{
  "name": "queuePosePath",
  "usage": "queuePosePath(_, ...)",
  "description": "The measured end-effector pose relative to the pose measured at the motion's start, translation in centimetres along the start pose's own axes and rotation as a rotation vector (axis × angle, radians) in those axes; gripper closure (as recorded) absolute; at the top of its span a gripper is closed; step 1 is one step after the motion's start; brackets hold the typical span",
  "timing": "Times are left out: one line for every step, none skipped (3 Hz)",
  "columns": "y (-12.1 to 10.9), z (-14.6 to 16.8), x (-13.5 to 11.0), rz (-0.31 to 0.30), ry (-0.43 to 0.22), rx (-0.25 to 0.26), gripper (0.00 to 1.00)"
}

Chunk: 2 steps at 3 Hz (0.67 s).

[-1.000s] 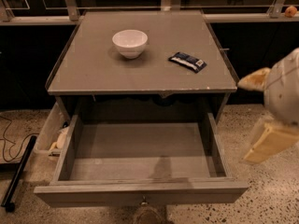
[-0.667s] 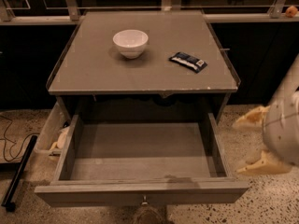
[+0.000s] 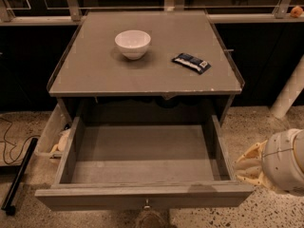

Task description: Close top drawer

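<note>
The top drawer (image 3: 142, 196) of the grey cabinet (image 3: 95, 75) stands pulled far out toward me. Its inside is empty, and its flat front with a small metal centre knob (image 3: 147, 204) is at the bottom of the view. The lower drawers are hidden under it. My gripper (image 3: 244, 164) is low at the right, just outside the drawer's right side wall near its front corner. Its beige fingers (image 3: 251, 150) point left at the drawer, apart and holding nothing. It is not touching the drawer.
A white bowl (image 3: 133, 42) and a dark blue packet (image 3: 191, 62) lie on the cabinet top. A pale bin with beige items (image 3: 53, 136) sits left of the cabinet. A black bar (image 3: 16, 179) and a cable (image 3: 12, 141) lie on the floor at the left. A white post (image 3: 289, 89) stands at the right.
My gripper has moved down and to the left, from beside the cabinet top to beside the drawer's right front corner. The drawer has not moved.
</note>
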<state>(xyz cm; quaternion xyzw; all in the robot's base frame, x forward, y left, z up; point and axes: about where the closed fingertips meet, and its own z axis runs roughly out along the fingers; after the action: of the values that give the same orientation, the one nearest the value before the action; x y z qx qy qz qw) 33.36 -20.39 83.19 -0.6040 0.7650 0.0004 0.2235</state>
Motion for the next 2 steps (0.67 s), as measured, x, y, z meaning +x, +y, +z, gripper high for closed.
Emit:
queuePosePath(0.0,0.0,0.0,0.0,0.0,0.0,1.0)
queuePosePath(2.5,3.8,1.3,0.047,-0.006,-0.058,1.0)
